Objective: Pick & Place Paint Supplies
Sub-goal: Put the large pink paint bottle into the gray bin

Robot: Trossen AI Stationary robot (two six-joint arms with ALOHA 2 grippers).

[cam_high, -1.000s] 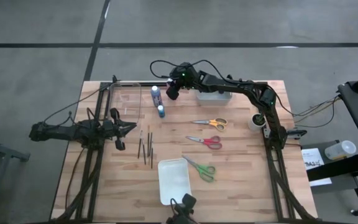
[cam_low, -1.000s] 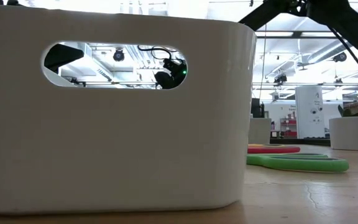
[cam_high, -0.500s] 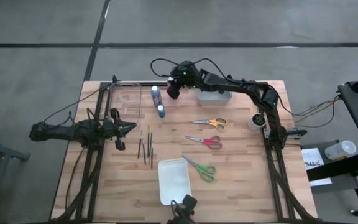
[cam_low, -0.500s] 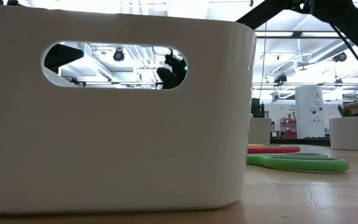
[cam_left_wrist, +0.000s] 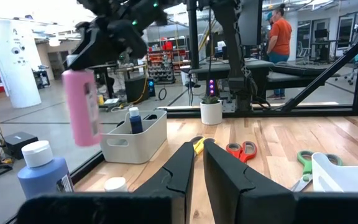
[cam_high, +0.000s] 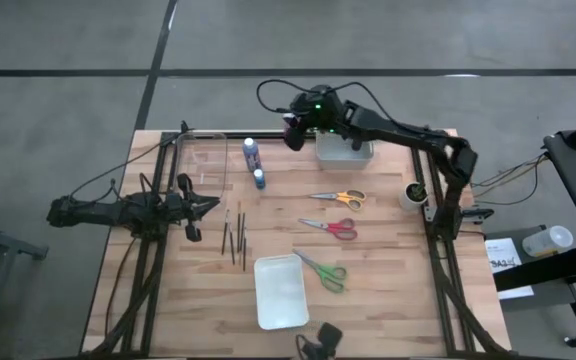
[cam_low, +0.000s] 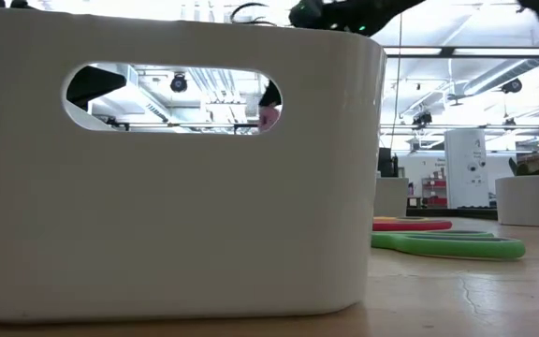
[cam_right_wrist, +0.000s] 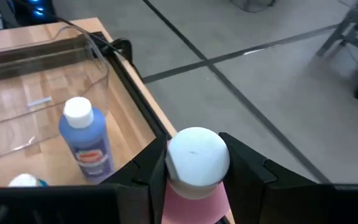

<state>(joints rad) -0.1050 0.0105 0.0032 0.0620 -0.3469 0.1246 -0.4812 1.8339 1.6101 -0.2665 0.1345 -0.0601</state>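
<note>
My right hand [cam_right_wrist: 194, 171] grips the pink bottle [cam_left_wrist: 83, 107] just beside the bin [cam_left_wrist: 132, 140]; left hand [cam_left_wrist: 197, 163] narrow, idle.

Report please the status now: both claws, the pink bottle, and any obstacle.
Right claw shut on pink bottle, held in the air near the white bin. Left claw idle, empty, raised at table's left side. Nothing blocks the bin.

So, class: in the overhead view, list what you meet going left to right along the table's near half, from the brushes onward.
Brushes → white tray → green scissors → red scissors.
</note>
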